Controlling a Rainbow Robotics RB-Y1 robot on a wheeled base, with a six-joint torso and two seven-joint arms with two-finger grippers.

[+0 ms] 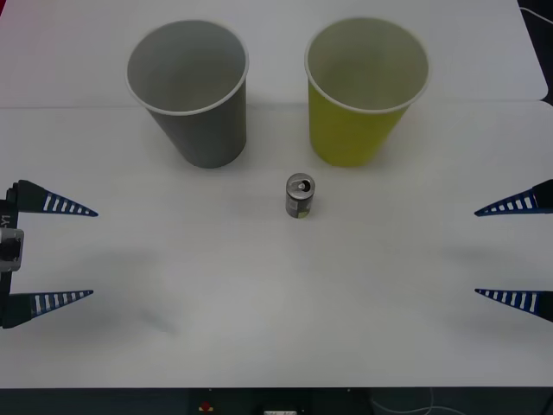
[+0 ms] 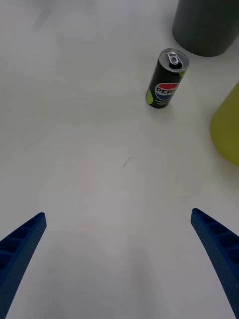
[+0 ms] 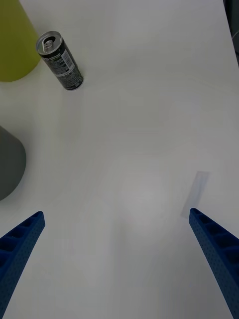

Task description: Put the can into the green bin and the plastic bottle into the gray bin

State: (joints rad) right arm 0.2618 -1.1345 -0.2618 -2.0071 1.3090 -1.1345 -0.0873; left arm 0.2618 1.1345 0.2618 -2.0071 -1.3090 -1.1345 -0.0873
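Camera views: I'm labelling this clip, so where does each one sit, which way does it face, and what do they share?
Front: above the arms, looking down at the table; left gripper and right gripper at its edges.
Left wrist: on the left arm, facing the can; blue fingers in the corners.
Right wrist: on the right arm, facing the can; likewise.
Shared: can, green bin, gray bin.

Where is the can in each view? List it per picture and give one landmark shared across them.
Front view: the can stands upright mid-table, just in front of the gap between the gray bin and the green bin.
Right wrist view: the can stands between both bins, ahead of the open right gripper.
Left wrist view: the can stands beside the green bin, beyond the open left gripper.
Shared landmark: the green bin.
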